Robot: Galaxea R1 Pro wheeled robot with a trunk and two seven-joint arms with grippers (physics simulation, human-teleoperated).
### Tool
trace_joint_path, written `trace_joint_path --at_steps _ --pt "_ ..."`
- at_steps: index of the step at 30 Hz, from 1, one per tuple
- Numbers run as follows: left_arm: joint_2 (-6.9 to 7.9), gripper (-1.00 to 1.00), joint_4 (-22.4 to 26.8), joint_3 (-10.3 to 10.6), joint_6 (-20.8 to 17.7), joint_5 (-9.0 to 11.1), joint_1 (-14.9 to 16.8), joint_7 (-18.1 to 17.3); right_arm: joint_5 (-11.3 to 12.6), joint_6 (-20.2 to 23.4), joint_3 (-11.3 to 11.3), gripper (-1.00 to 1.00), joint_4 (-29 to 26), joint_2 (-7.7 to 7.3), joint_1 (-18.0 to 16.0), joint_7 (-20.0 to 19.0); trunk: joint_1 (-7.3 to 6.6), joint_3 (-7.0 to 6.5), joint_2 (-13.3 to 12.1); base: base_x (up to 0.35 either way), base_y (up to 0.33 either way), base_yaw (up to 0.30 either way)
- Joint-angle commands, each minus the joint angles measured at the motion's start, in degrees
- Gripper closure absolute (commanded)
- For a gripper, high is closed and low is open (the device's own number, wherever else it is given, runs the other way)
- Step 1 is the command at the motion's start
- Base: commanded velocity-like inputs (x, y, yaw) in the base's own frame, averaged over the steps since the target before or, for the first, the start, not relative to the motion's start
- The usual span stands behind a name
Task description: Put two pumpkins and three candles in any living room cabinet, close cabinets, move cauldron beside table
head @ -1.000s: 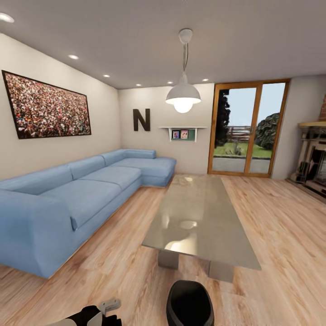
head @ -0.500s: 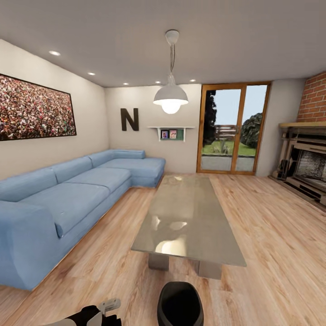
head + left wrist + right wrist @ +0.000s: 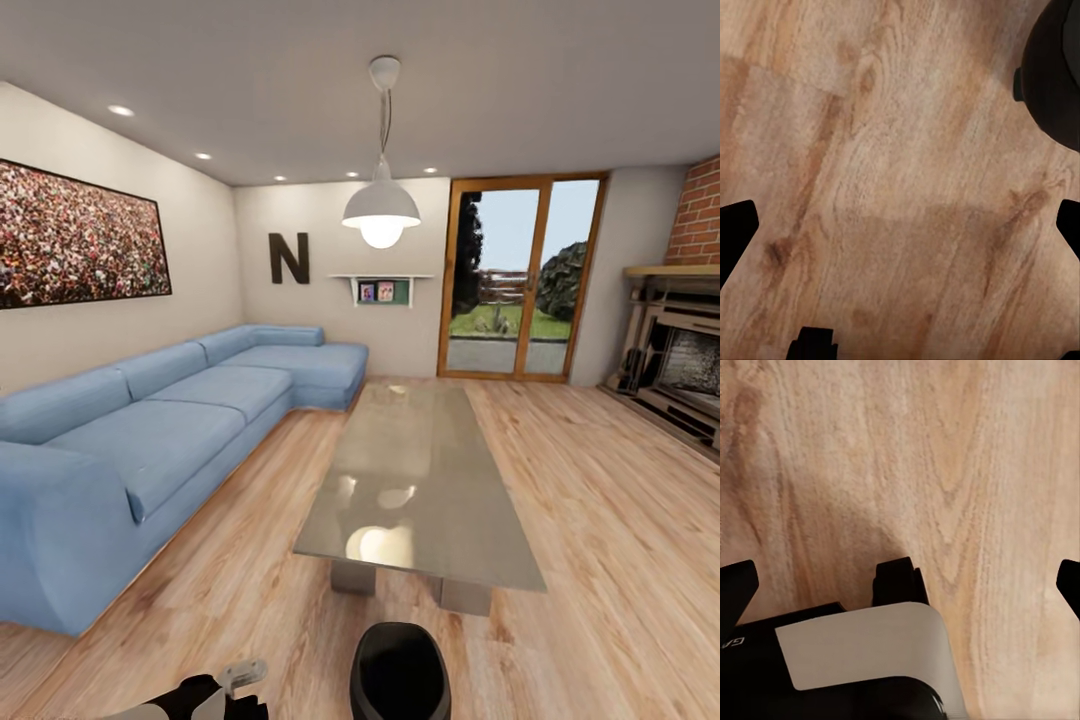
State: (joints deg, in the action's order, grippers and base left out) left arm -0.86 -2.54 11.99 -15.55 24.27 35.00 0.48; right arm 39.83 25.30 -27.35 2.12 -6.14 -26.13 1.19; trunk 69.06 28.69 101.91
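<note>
The cauldron (image 3: 400, 672), round and black with a wide mouth, sits on the wood floor at the bottom of the head view. A strip of floor separates it from the near end of the table (image 3: 425, 480), which is long, low and glossy grey. One black edge of the cauldron (image 3: 1054, 71) also appears in the left wrist view. My left gripper (image 3: 900, 232) hangs open over bare floor beside it, holding nothing. The right gripper (image 3: 900, 585) is open too, above floor and part of my own body. My left arm (image 3: 215, 692) pokes in low down. Pumpkins, candles and cabinet are out of view.
A long blue corner sofa (image 3: 150, 430) runs along the left wall. A brick fireplace (image 3: 680, 370) stands at the right and a glass patio door (image 3: 515, 280) at the back. A pendant lamp (image 3: 381, 210) hangs over the table. Open wood floor lies either side of the table.
The camera has swung to the right, so the room slid left in the picture and more of the fireplace shows. The cauldron, table and my arms hold their places.
</note>
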Motion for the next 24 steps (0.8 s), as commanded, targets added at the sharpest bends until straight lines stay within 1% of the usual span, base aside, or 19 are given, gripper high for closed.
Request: trace_joint_path --at_steps 1,17,24 --pt "-0.02 -1.0 -0.1 0.5 -0.1 0.6 0.1 0.1 0.6 0.2 -0.4 -1.0 0.0 0.0 0.0 0.1 -0.23 -0.03 -0.4 0.0 0.0 0.066" --pt "-0.02 -1.0 -0.1 0.5 -0.1 0.6 0.1 0.1 0.7 0.2 -0.4 -1.0 0.0 -0.04 0.0 -0.2 -3.75 -1.46 -6.8 0.0 0.0 0.066" --pt "-0.02 -1.0 -0.1 0.5 -0.1 0.6 0.1 0.1 0.7 0.2 -0.3 -1.0 0.0 -0.1 -0.1 -0.3 -5.28 -2.08 -9.6 0.0 0.0 0.018"
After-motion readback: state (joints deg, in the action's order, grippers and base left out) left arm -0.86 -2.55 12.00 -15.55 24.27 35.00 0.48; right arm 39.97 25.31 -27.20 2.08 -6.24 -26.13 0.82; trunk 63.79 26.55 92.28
